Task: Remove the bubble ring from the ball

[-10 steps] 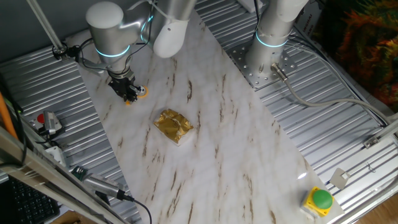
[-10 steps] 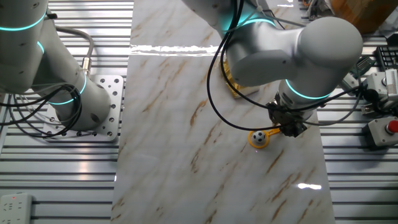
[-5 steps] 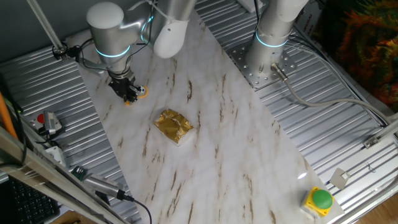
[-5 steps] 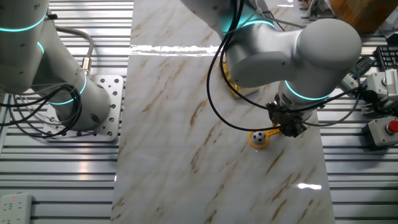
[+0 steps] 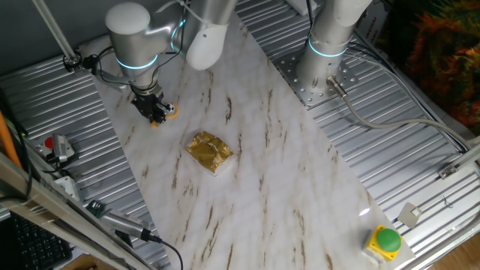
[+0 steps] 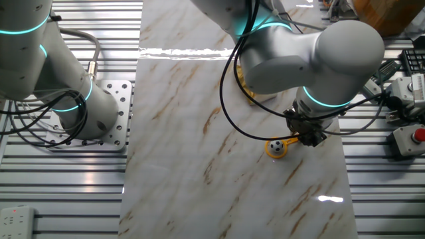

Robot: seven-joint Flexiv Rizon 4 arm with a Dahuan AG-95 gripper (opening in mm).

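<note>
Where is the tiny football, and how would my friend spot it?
Find the marbled white table, then the grey arm's black gripper. Beside it lies a small orange-yellow plastic hoop; the tiny black-patched white ball sits inside, unlike the crumpled gold foil packet.

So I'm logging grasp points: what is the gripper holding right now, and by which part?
The gripper sits at the handle end of the bubble ring, whose hoop encircles the ball. Whether its fingers actually clamp the handle cannot be told.

ball inside bubble ring on table, end effector at ring's handle (grip unclear), foil packet nearby
</note>
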